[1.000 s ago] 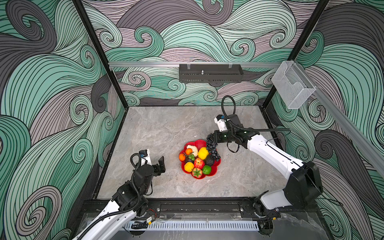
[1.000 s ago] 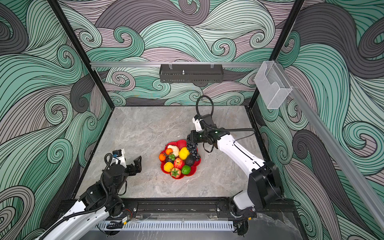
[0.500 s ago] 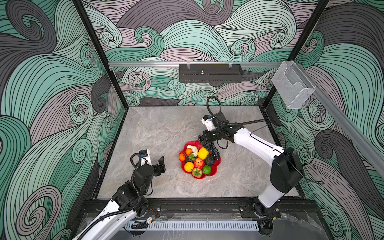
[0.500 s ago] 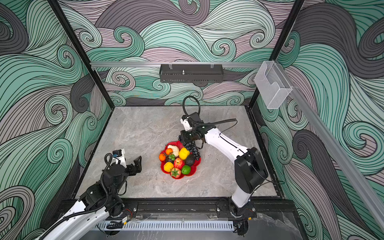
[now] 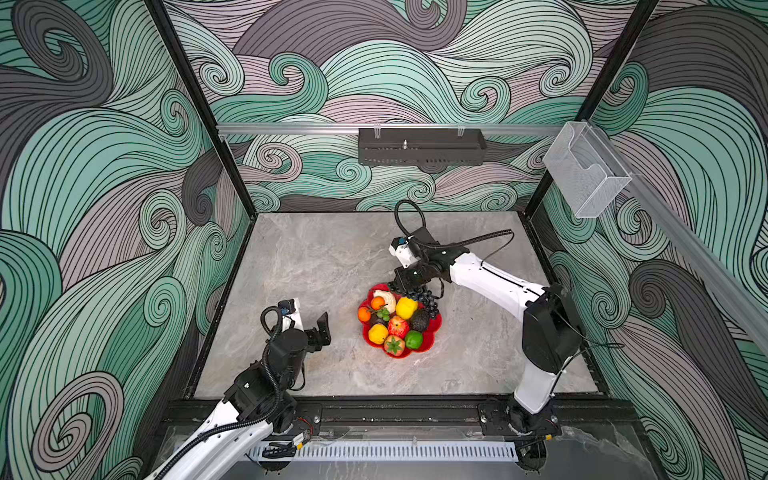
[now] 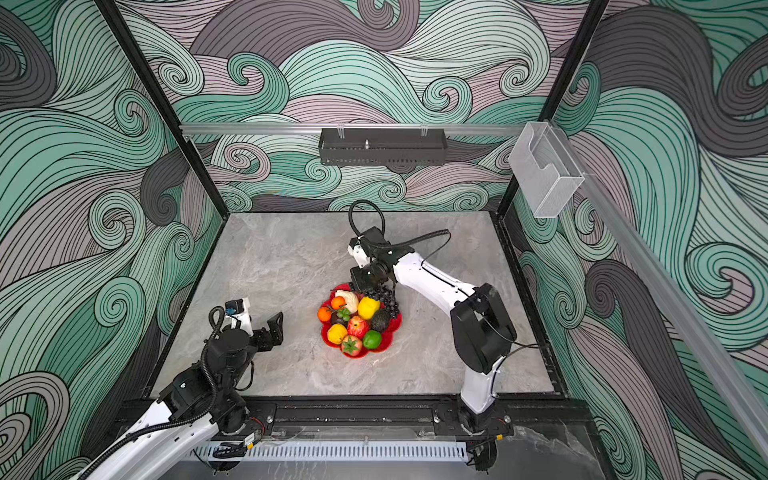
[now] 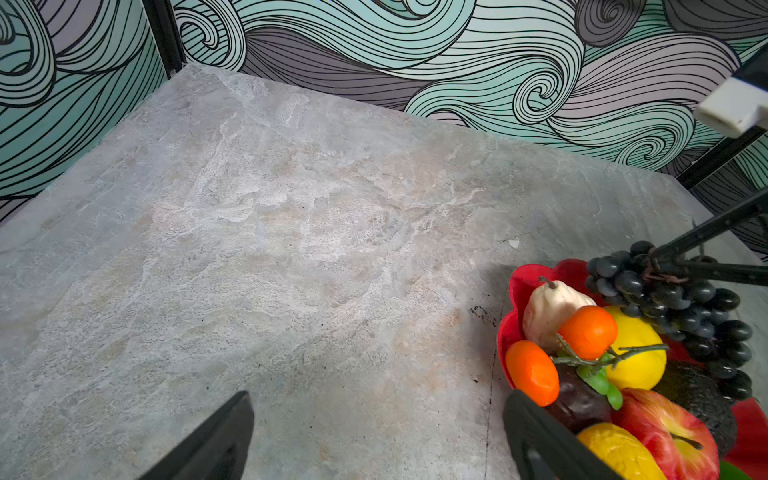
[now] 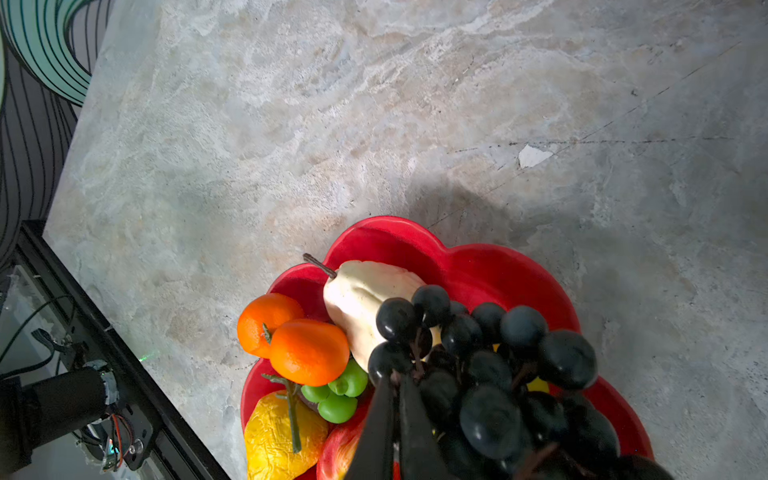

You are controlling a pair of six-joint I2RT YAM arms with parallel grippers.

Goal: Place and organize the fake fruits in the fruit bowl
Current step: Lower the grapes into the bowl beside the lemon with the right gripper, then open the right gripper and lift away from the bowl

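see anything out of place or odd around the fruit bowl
The grape bunch hangs at the fruit bowl's far right rim, pinched by its stem in the right gripper, not yet settled among the other fruit. A small white fleck marks the table beyond the bowl.

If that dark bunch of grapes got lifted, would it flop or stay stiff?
Probably floppy: the grape bunch is many separate berries on thin brown stems, so it would likely dangle and swing. It lies along the fruit bowl rim, so a nudge might spill it out. Glossy berries look slippery; the stem seems the surer hold.
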